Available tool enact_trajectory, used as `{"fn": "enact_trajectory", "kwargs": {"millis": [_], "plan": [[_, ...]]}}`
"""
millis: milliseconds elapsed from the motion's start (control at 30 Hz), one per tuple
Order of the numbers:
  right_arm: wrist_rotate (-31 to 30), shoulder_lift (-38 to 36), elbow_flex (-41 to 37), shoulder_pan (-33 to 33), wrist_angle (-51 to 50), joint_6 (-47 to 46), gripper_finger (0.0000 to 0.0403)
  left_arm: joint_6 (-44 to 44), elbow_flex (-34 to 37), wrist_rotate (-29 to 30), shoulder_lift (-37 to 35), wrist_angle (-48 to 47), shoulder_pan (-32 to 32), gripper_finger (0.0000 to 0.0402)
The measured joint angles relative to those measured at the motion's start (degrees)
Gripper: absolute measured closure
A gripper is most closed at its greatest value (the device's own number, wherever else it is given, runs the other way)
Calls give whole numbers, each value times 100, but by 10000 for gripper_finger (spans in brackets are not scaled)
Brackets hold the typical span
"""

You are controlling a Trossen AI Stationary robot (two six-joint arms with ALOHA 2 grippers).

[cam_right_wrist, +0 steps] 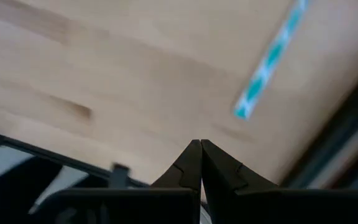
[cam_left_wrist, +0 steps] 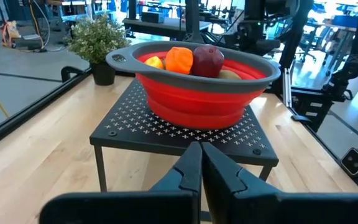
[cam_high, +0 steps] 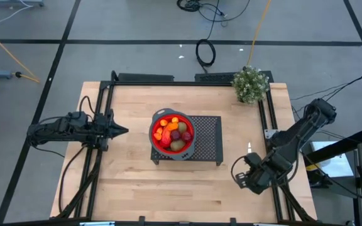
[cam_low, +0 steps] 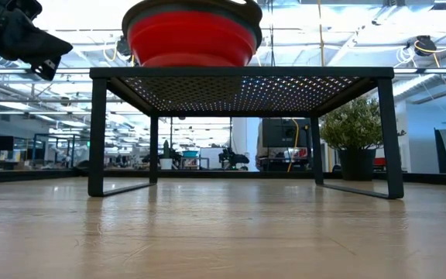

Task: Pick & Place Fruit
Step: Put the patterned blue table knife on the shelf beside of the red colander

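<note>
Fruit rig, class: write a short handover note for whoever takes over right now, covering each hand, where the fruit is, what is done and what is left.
Left hand: shut, empty, raised left of the bowl.
Right hand: shut, empty, moving over the table's front right part.
Fruit: all visible pieces lie in the red bowl on the black stand.
Done: none seen loose on the table.
Left: probably nothing; check for hidden pieces.
</note>
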State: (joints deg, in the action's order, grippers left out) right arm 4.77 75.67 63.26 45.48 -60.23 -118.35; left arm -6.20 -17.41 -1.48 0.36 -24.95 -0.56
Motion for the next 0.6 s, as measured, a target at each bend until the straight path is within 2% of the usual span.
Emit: {"fn": "enact_trajectory", "kwargs": {"millis": [200,600], "plan": [[876,336,0,151,31,-116,403,35,0,2,0,0,0,394],[405,407,0,226,17,-72,403,160,-4,0,0,146,-2,398]]}}
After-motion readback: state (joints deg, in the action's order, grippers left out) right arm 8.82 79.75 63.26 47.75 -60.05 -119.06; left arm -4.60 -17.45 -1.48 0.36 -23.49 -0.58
